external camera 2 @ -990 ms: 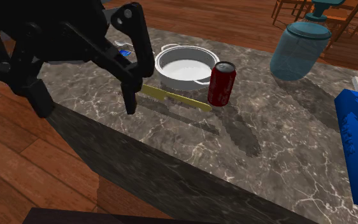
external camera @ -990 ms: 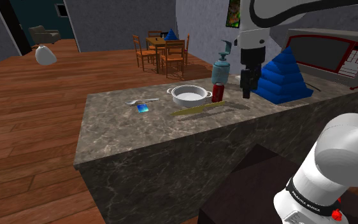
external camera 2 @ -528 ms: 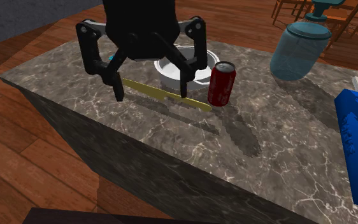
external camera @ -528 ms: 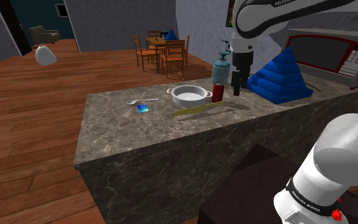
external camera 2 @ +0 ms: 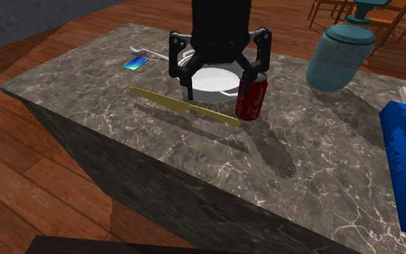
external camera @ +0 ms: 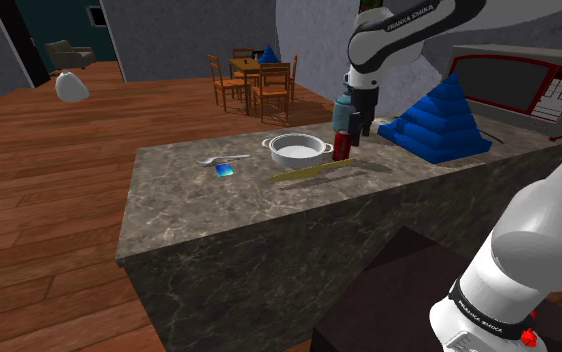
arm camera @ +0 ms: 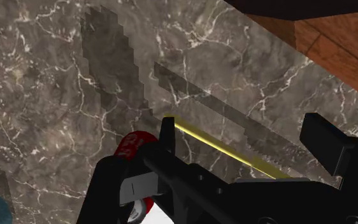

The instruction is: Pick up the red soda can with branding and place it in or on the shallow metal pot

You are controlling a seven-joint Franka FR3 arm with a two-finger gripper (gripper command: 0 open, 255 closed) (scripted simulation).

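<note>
The red soda can (external camera 2: 254,101) stands upright on the marble counter, just beside the shallow white pot (external camera 2: 210,79) with two handles. My black gripper (external camera 2: 218,92) hangs open right above the counter, in front of the pot. The can is outside the gap, next to one finger, and I cannot tell whether they touch. In the shoulder view the gripper (external camera: 356,128) hovers at the can (external camera: 341,148), with the pot (external camera: 297,150) to that view's left. In the wrist view the can (arm camera: 135,146) peeks out beside one fingertip (arm camera: 167,127).
A long yellow knife (external camera 2: 183,107) lies on the counter in front of the pot and can. A blue-grey jar (external camera 2: 339,54) and a blue stepped pyramid (external camera: 439,120) stand nearby, with a microwave (external camera: 514,85) behind. A blue card (external camera 2: 135,63) and spoon (external camera 2: 149,52) lie further off.
The gripper has swept across the counter toward the shoulder view's left and come down at the can and pot. It stays open. The can, pot and knife have not moved.
</note>
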